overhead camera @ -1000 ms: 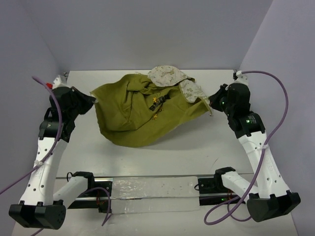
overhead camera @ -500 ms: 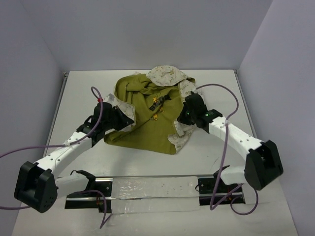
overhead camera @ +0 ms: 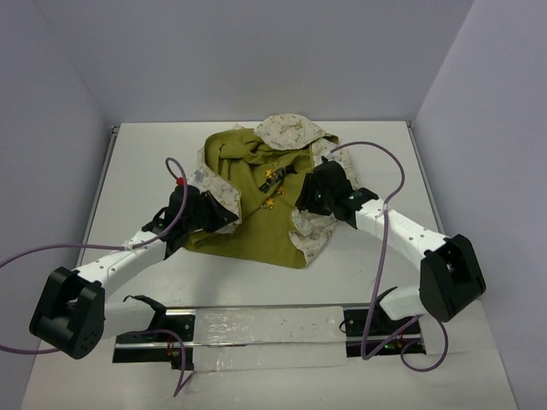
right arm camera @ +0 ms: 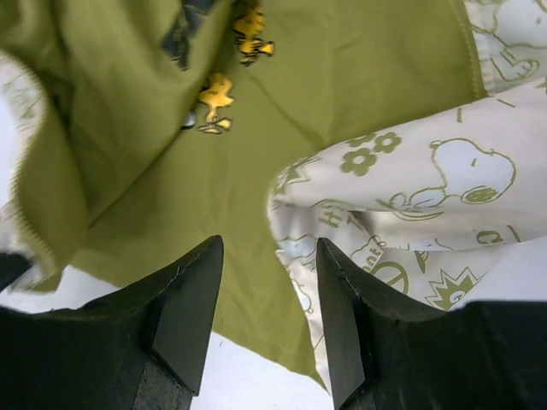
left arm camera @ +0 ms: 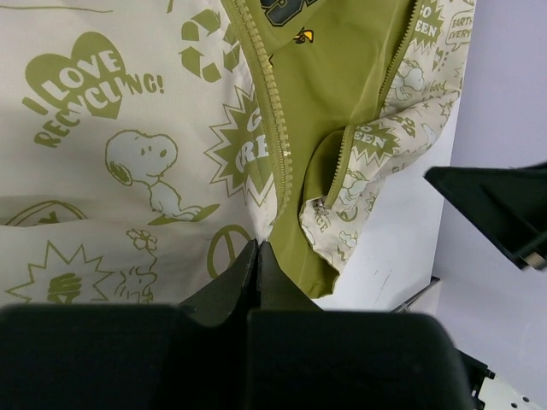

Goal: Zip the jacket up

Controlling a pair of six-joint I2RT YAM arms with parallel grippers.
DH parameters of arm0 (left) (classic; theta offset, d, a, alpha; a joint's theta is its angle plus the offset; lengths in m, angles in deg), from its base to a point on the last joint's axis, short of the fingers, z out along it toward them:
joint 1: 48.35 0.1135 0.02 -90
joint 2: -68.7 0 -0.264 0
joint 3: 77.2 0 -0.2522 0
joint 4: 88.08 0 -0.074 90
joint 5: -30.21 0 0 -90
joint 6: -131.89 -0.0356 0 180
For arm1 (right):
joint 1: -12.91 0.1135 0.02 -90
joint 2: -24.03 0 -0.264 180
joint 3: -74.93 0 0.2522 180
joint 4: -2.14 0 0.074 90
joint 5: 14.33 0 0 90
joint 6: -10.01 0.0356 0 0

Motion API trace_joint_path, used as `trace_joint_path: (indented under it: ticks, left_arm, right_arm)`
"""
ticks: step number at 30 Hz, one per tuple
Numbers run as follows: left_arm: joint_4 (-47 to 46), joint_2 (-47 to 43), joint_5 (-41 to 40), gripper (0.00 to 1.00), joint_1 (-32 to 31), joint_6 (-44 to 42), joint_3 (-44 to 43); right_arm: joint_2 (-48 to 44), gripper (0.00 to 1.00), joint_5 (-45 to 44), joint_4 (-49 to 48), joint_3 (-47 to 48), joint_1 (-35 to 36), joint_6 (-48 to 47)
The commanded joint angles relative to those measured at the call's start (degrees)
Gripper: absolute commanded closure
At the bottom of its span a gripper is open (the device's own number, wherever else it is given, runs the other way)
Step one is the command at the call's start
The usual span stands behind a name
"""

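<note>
1. Now, the jacket (overhead camera: pixel 256 192) lies open with its green side up, on the far middle of the surface (overhead camera: pixel 376 154). Its cream front panels are folded in from left and right.
2. The left pincer (left arm camera: pixel 258 249) is pressed together on the left panel's edge, just beside a zipper row (left arm camera: pixel 273 111). The right pincer (right arm camera: pixel 269 249) stands spread over the right panel's near corner, holding nothing.
3. The step in hand looks to be bringing the two front edges together. To do it well, hold the left pinch low and taut so the teeth lie straight, and close the right pincer on the edge trim itself, not the loose lining.
4. The bottom ends must meet before anything can slide. What looks like the slider (left arm camera: pixel 320 205) sits on the other row.
5. Count — one jacket, two pincers, two zipper rows, one slider.
</note>
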Motion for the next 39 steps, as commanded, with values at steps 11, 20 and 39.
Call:
trace_joint_path:
  ticks: [11,20,39]
  left_arm:
    - [-3.05,1.30,1.68,1.00,-0.56,-0.72,-3.06]
    - [-2.63,0.70,1.41,1.00,-0.56,-0.46,-2.86]
    - [-2.33,0.61,1.00,1.00,-0.58,-0.31,-2.73]
  right_arm:
    - [1.41,0.41,2.03,7.67,1.57,6.58,-18.75]
    - [9.87,0.52,-8.51,10.16,5.04,7.94,-18.41]
    - [15.83,0.53,-5.77,6.35,5.29,8.07,-18.63]
